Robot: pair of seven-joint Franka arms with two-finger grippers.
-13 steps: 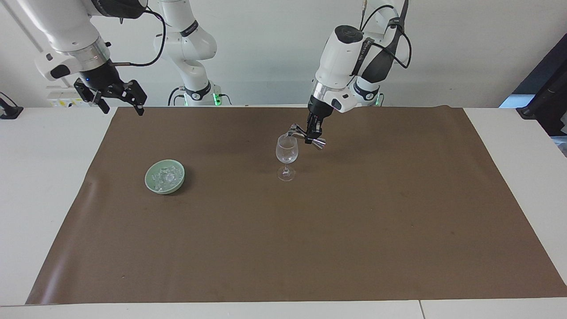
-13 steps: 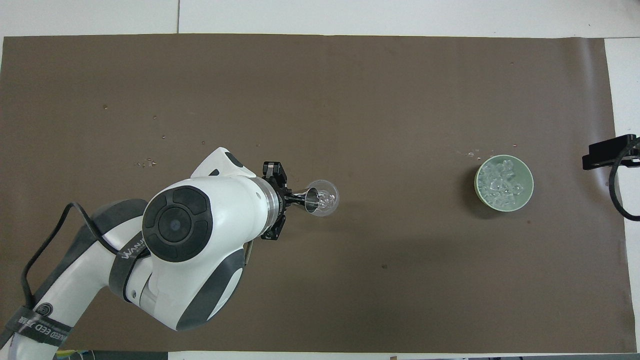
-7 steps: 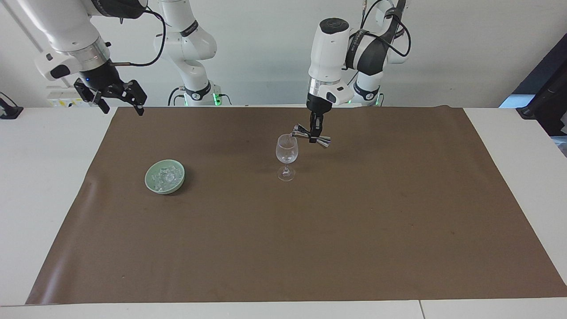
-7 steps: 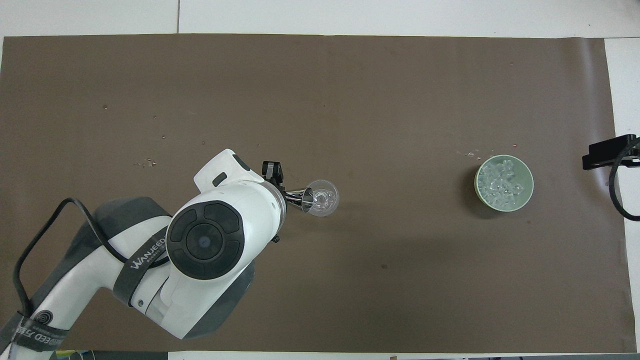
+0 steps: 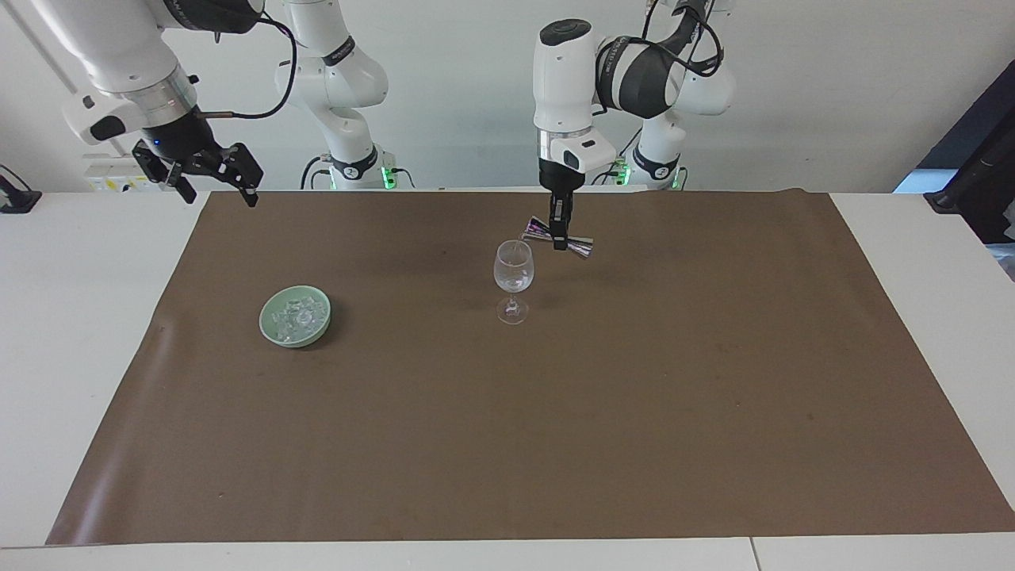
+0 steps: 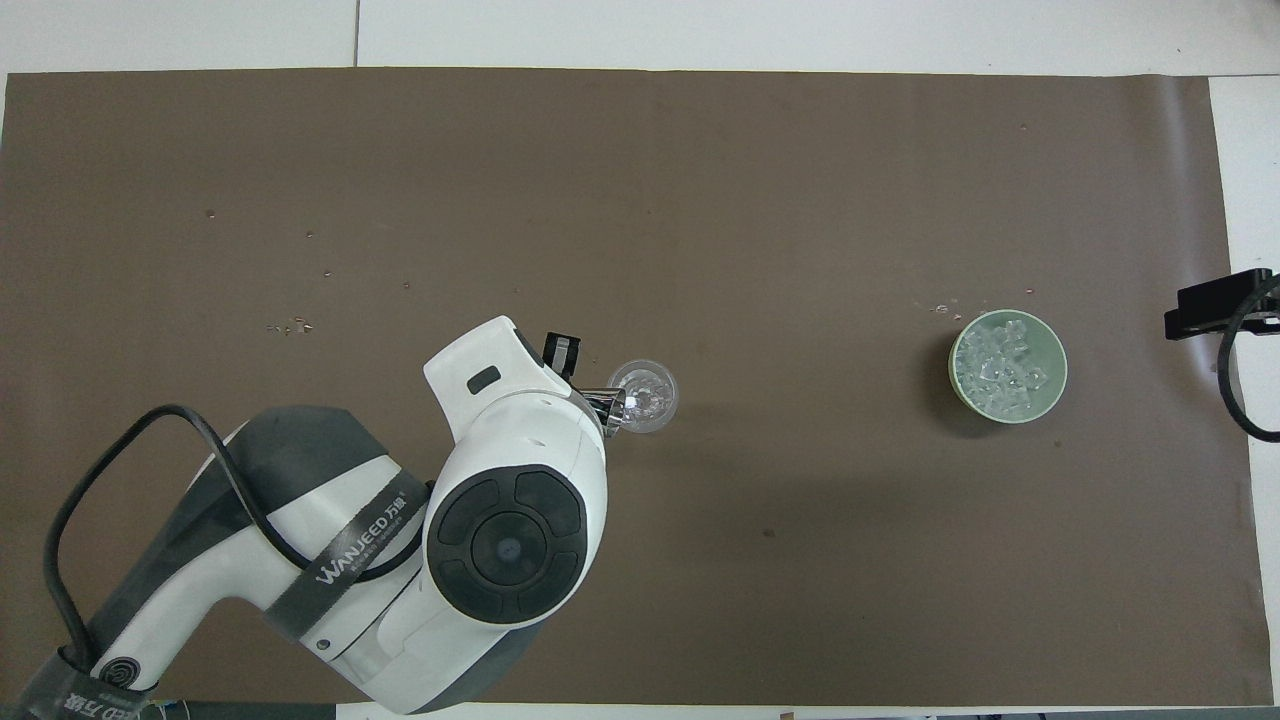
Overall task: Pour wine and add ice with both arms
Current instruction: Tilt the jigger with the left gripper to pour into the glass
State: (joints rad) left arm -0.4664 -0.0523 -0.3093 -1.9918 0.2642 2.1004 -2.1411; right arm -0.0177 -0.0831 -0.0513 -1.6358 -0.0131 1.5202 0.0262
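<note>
A clear stemmed wine glass point(image 5: 514, 274) stands upright near the middle of the brown mat; it also shows in the overhead view point(image 6: 645, 395). My left gripper point(image 5: 559, 230) points down at a slight tilt and is shut on a metal double-ended jigger point(image 5: 557, 236). It holds the jigger almost level in the air, one mouth just over the glass's rim. In the overhead view only the jigger's tip point(image 6: 608, 405) shows beside the arm. The ice point(image 5: 297, 317) lies heaped in a pale green bowl point(image 5: 266, 321) toward the right arm's end, also seen from overhead point(image 6: 1005, 365). My right gripper point(image 5: 218, 190) waits open and empty, up over the mat's edge.
The brown mat point(image 5: 634, 396) covers most of the white table. A few small clear specks point(image 6: 290, 325) lie on the mat toward the left arm's end, and a few more lie next to the bowl point(image 6: 940, 308).
The left arm's wrist has swung more upright and risen. The jigger has lifted a little and drawn slightly back from the glass. The right arm has not moved.
</note>
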